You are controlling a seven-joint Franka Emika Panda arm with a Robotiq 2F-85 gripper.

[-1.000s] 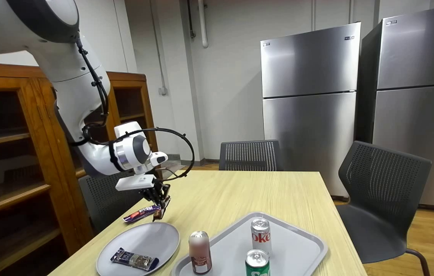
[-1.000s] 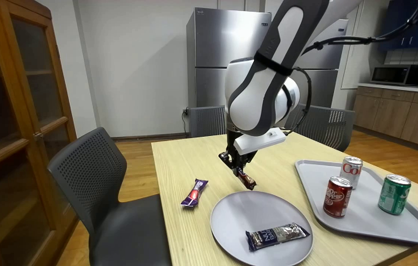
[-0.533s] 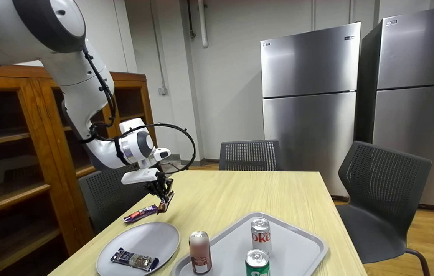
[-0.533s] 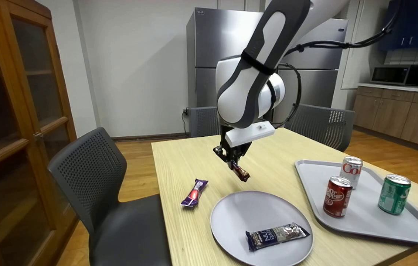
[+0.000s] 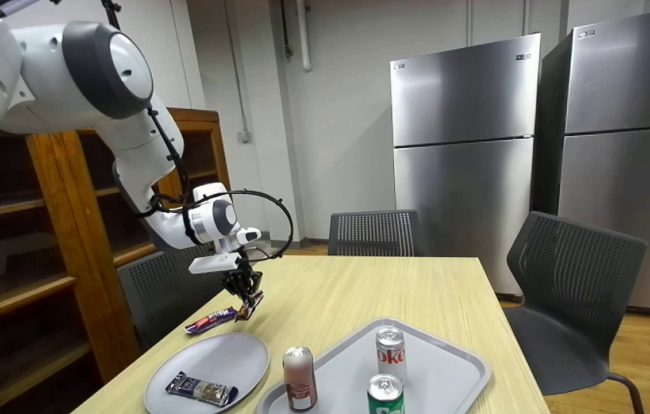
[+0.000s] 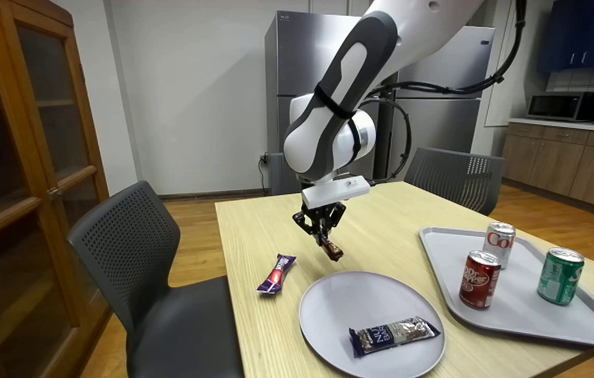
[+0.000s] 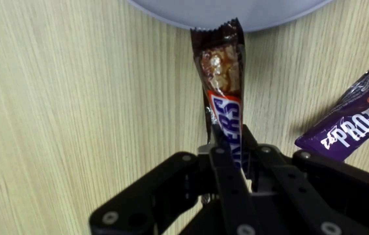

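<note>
The black gripper (image 7: 232, 133) is clenched on a brown-wrapped candy bar (image 7: 220, 71), which is held slanted, its free end pointing down and toward a grey plate (image 6: 323, 294). The step in hand is judged to be the holding of this bar over the pale wooden table (image 6: 270, 226); for the next move, a firm grip and a free gap around the projecting end seem to be called for. Near the candy bar, but apart from it, a purple protein bar (image 6: 277, 274) is seen lying on the table. On the plate, a nut bar (image 6: 394, 336) is laid flat. Beside the plate, a grey tray (image 6: 517, 307) is set with a red can (image 6: 479, 280), a silver can (image 6: 497, 245) and a green can (image 6: 561, 276), all upright. Part of the candy bar's lettering is covered by the gripper, and its height above the table is hard to judge. In the wrist view, the plate is cut off at the top and the purple protein bar at the right.
</note>
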